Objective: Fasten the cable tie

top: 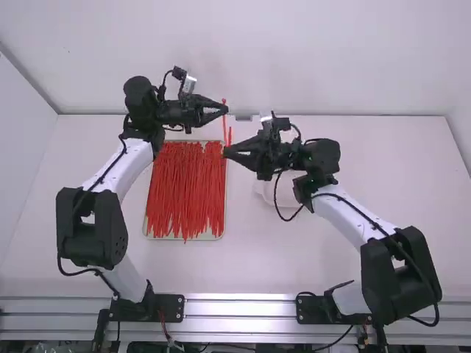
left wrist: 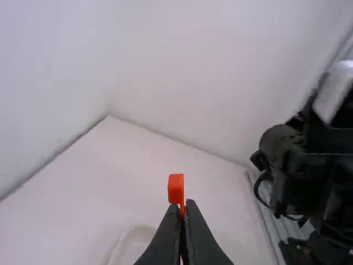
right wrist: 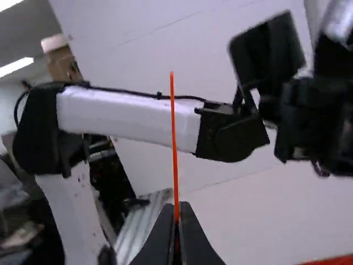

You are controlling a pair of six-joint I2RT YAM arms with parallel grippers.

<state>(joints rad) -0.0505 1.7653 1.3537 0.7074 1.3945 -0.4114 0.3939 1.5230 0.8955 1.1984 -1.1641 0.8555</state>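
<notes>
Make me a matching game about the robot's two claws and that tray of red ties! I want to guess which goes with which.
Things:
1. left black claw
2. right black claw
3. flat beige tray
4. loose pile of red cable ties

States:
A. lying flat on the white table
B. shut on the thin strap of a raised red plastic cable tie
C. heaped in the tray
D. shut just under that tie's square head

Pairs: 1-D, 2-B, 3-A, 4-C

I see a white table (top: 412, 184), plain white walls (top: 294, 51) on three sides, aluminium rail (top: 235, 303) along near edge, ceiling light strip (right wrist: 12, 67) beyond.
</notes>
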